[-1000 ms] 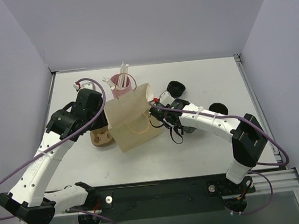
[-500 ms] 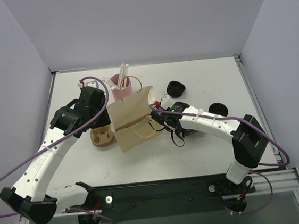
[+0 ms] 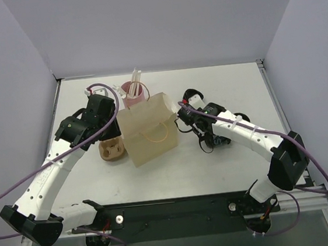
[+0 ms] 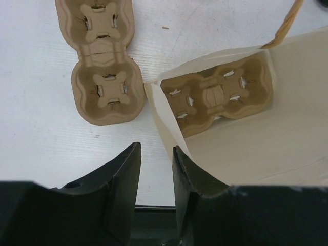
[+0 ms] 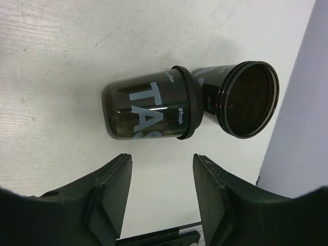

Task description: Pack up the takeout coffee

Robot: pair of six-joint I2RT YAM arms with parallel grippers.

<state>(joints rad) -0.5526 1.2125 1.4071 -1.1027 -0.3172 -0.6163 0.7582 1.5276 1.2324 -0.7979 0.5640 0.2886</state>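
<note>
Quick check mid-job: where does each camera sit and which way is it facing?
Top: fixed above and behind the arm bases, looking down on the table; left arm and right arm show, bag between them.
Left wrist: looking down past the left gripper at the bag and a cup carrier beside it.
Right wrist: looking down past the right gripper at two black cups.
Shared: top and left wrist both show bag and carrier.

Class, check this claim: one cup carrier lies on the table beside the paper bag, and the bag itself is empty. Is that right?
No. The bag is not empty: a second carrier sits inside it, as the left wrist view shows. The first carrier does lie on the table beside the bag.
</note>
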